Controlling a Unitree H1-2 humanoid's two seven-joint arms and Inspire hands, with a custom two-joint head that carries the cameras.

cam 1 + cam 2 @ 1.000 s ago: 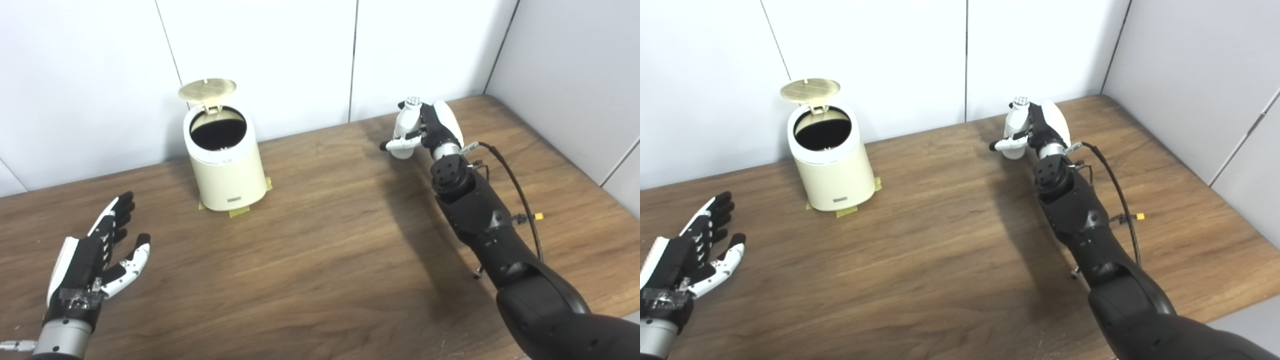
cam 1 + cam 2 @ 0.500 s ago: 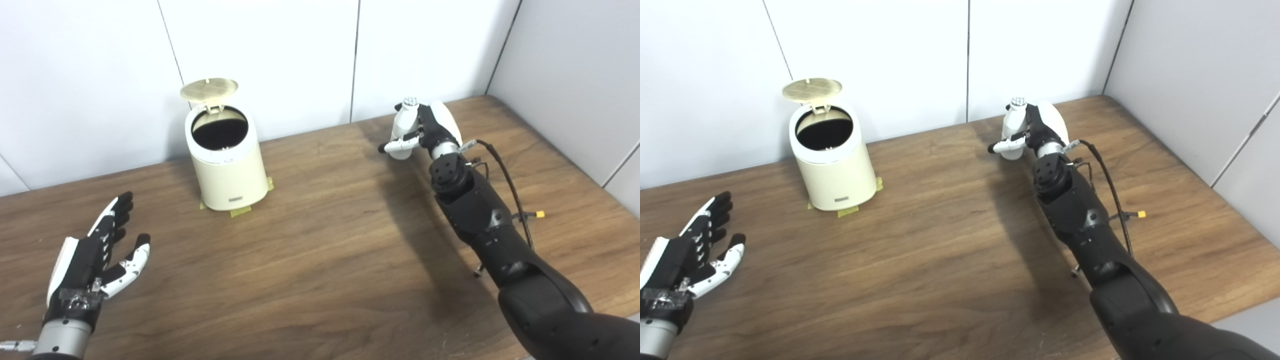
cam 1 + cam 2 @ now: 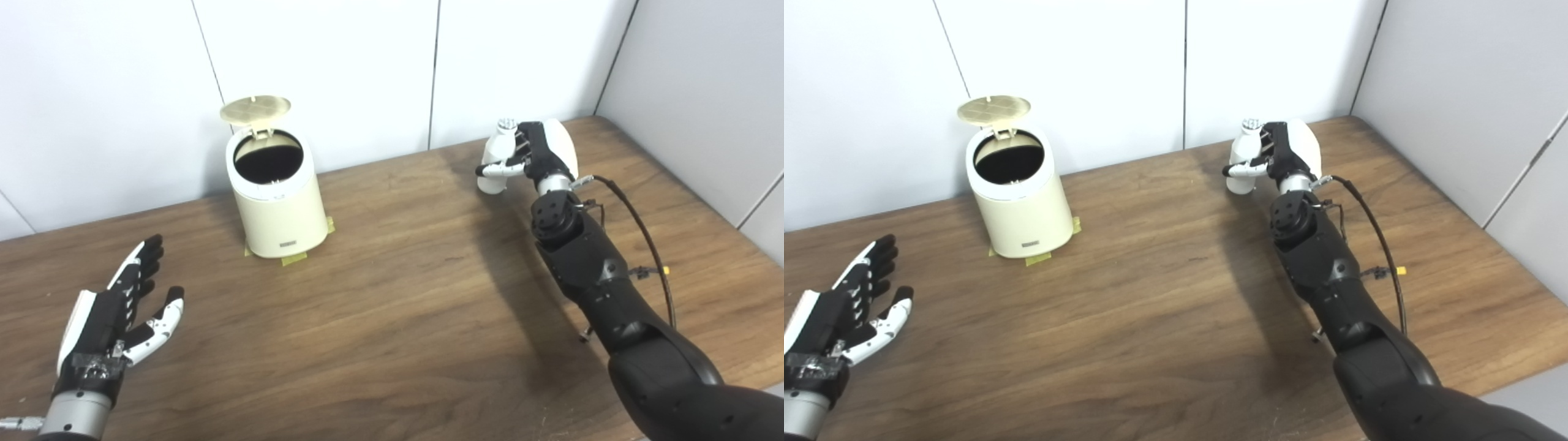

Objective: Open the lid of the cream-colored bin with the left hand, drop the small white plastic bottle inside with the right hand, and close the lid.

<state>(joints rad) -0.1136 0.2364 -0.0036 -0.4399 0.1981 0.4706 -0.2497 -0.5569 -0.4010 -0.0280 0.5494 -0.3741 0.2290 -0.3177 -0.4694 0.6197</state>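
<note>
The cream-colored bin point(image 3: 278, 202) stands at the back left of the table, its round lid point(image 3: 255, 108) tipped up and open above the dark mouth. At the back right, my right hand point(image 3: 539, 153) is shut on the small white plastic bottle point(image 3: 495, 160), which stands upright with its base at or just above the wood; the thumb crosses its front. My left hand point(image 3: 119, 315) rests low at the front left, open, palm inward, fingers spread, holding nothing, far from the bin.
Yellow tape point(image 3: 294, 260) marks the bin's base on the wooden table point(image 3: 392, 306). White wall panels close the back and right sides. A black cable point(image 3: 643, 236) loops off my right forearm. The table's right edge lies near the right elbow.
My right hand has turned a little and shifted slightly right with the bottle in its grip. The left hand and the bin with its raised lid have not moved.
</note>
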